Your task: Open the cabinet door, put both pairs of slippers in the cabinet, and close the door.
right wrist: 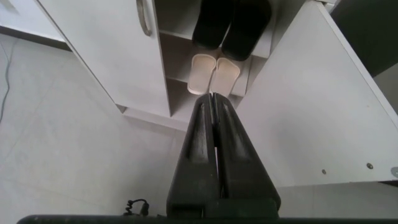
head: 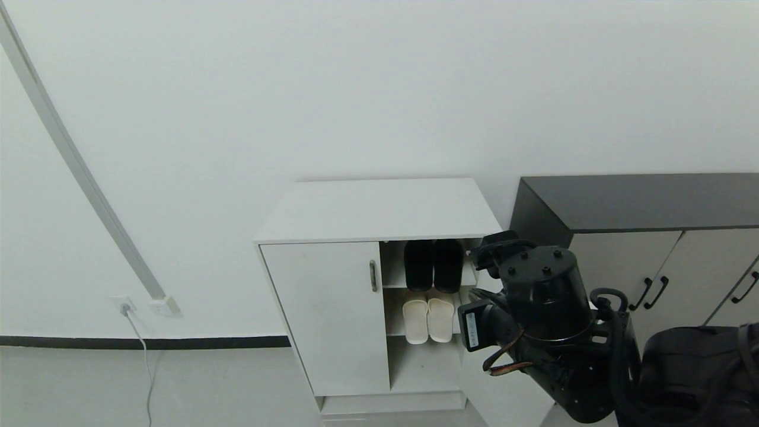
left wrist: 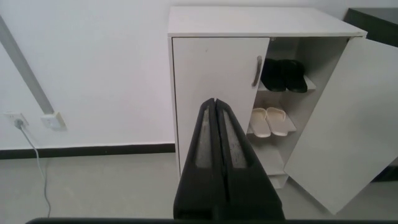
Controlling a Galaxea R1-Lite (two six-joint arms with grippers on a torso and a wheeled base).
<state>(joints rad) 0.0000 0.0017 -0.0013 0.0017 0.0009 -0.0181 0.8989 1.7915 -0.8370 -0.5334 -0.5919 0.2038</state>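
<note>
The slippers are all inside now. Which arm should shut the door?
Right, probably: the right gripper sits beside the open door, while the left gripper hangs farther back.

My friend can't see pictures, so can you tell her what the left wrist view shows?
A white cabinet stands with one door swung open; inside, black slippers sit above white slippers. The left tool, shut, points toward the cabinet from in front.
</note>
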